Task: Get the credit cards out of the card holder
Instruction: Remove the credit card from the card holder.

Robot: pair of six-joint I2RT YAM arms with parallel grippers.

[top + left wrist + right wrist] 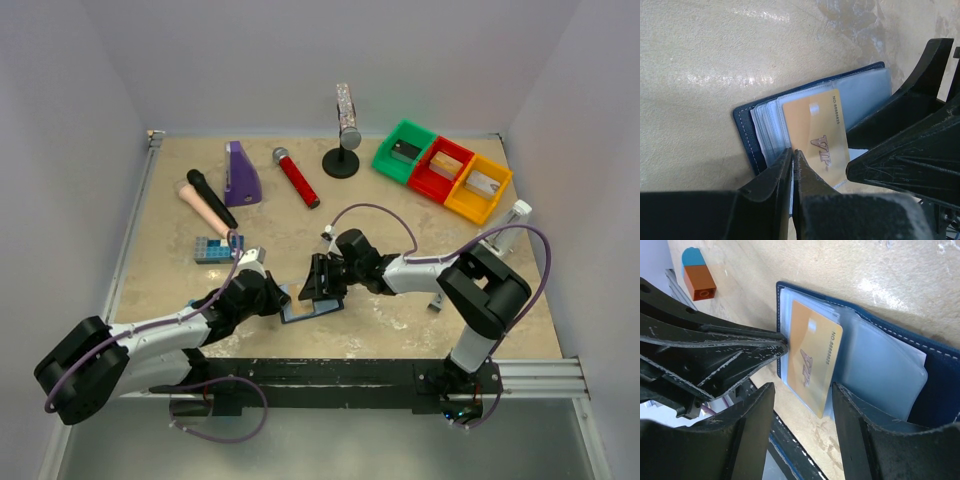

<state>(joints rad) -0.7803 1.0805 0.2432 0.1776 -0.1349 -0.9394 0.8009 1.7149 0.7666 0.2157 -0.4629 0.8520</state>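
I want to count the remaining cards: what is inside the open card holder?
An orange-gold card lies on clear plastic sleeves in the card holder. Any cards beneath it or under the sleeves are hidden.

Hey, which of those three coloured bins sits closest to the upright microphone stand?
The green bin, at the row's left end, nearest the stand; the red bin is in the middle, the yellow bin farthest away.

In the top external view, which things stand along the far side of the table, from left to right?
Black microphone, purple wedge-shaped object, red microphone, black round-base stand holding a glittery cylinder, green bin, red bin, yellow bin.
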